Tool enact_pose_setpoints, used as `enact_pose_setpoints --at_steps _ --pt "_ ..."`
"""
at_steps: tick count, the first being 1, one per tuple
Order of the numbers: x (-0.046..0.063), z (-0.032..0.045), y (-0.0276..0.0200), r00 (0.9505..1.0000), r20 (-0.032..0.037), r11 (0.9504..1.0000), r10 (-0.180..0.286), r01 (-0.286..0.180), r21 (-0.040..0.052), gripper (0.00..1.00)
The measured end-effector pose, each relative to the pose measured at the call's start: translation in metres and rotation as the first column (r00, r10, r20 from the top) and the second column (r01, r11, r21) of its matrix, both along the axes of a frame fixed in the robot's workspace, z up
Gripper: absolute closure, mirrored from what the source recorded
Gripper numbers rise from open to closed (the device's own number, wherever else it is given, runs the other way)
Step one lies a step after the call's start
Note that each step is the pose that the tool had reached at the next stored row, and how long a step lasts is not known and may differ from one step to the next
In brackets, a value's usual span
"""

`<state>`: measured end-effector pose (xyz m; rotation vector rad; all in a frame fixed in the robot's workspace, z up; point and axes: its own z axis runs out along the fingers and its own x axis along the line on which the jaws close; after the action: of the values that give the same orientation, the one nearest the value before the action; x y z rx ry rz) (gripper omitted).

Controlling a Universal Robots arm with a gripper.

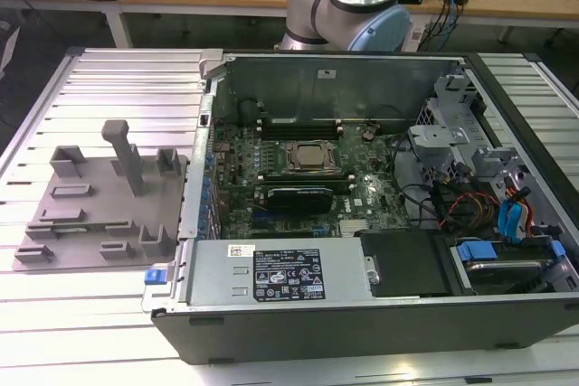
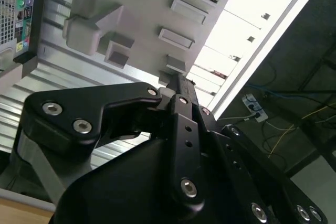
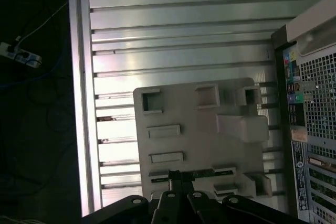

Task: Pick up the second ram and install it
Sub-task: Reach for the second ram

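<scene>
On the ribbed aluminium table (image 1: pixel 118 79): a flat grey plastic fixture plate (image 1: pixel 99 214) with raised holders and one upright post
Open black computer case (image 1: pixel 362 332): just beside the fixture plate, on the exterior view's right
Black linkage gripper (image 3: pixel 175 176): in front of the fixture plate in both wrist views; tip over a row of low holders; fully shut
Second ram (image 3: pixel 197 173): thin dark green strip on the fixture plate, in line with that row; not gripped
</scene>
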<state>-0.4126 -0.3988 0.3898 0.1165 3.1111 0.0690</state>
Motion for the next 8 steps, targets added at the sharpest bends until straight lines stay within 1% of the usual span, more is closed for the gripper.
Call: enact_pose_setpoints --at_steps 1,2,3,5,6,7,8 --pt "0.001 -0.0001 0.0000 1.0000 -0.0002 1.0000 0.000 0.000 -0.0001 0.92" --pt "0.006 -0.0007 0.0000 1.0000 -0.0002 1.0000 0.000 0.000 -0.0001 0.92" --pt "0.015 -0.0013 0.0000 1.0000 -0.0010 1.0000 0.000 0.000 -0.0002 0.92" --pt "0.034 -0.0031 -0.0008 1.0000 -0.0062 1.0000 0.000 0.000 -0.0002 0.92" --pt "0.037 -0.0045 -0.0046 1.0000 -0.0081 1.0000 0.001 -0.001 -0.0002 0.92" --pt "0.038 -0.0066 -0.0108 1.0000 -0.0094 1.0000 0.003 -0.003 -0.0001 0.92" --pt "0.038 -0.0073 -0.0118 0.9999 -0.0100 1.0000 0.004 -0.004 -0.0001 0.92"
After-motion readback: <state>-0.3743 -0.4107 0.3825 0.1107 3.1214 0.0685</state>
